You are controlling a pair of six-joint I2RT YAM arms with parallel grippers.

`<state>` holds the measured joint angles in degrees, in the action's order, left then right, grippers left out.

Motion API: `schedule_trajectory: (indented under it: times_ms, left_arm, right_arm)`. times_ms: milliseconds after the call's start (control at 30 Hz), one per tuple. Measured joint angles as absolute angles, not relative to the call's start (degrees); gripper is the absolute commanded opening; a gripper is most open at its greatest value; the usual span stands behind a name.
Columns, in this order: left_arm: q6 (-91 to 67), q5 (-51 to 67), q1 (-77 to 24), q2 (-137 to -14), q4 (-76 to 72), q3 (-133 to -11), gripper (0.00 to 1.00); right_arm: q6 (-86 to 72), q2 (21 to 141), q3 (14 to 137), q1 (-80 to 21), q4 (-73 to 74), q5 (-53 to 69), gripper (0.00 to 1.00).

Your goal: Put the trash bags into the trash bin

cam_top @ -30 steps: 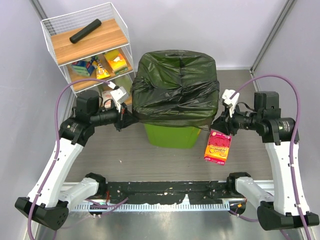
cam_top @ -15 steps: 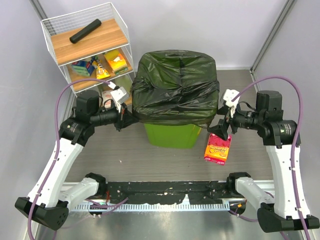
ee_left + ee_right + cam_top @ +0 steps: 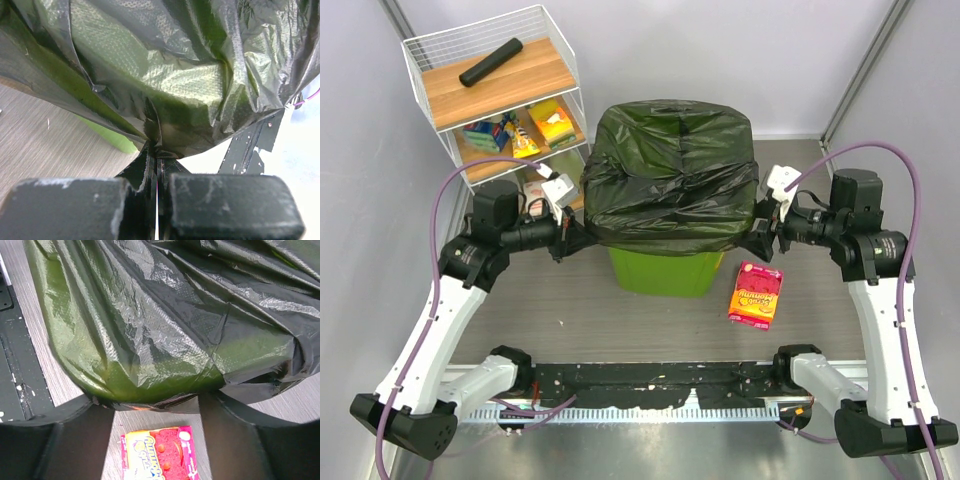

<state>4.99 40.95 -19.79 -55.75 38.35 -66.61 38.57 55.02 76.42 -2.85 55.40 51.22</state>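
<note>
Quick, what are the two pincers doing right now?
Left pincer: closed, pinching the black trash bag.
Right pincer: open, holding nothing.

Robot test cell in a lab, plain pale wall panels (image 3: 720, 50) on aluminium corner posts (image 3: 865, 70), grey wood-grain table (image 3: 580, 310), left arm (image 3: 430, 330) and right arm (image 3: 885, 320) bolted to black rail (image 3: 660, 378) at near edge, loose purple cables (image 3: 436, 215), wire shelf rack (image 3: 540, 75) of staged props far left

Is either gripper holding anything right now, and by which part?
The left gripper is shut on the trash bag, pinching its lower hem. The right gripper is open by the bag's opposite edge, holding nothing.
</note>
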Motion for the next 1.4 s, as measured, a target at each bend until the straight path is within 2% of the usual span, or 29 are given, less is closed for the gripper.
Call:
schedule_trajectory:
  times_ms: [167,300,533,1400]
  left_arm:
    - [4.99,40.95,-19.79,-56.07,38.35,-66.61,0.0]
    - [4.99,40.95,-19.79,-56.21,38.35,-66.61,0.0]
    - [4.99,40.95,-19.79,-56.21,38.35,-66.61,0.0]
    - [3.84,38.15,-19.81,-55.81,28.73,-55.72,0.0]
  right_arm:
    - [38.24,55.11,75.94,-2.9,55.35,52.1,0.39]
    - [38.65,55.11,75.83,-2.9,55.59,51.99,0.16]
    - [39.11,54.92,75.18,-2.9,56.03,51.22,0.03]
    - [40.91,51.46,62.65,-2.9,54.37,46.46,0.02]
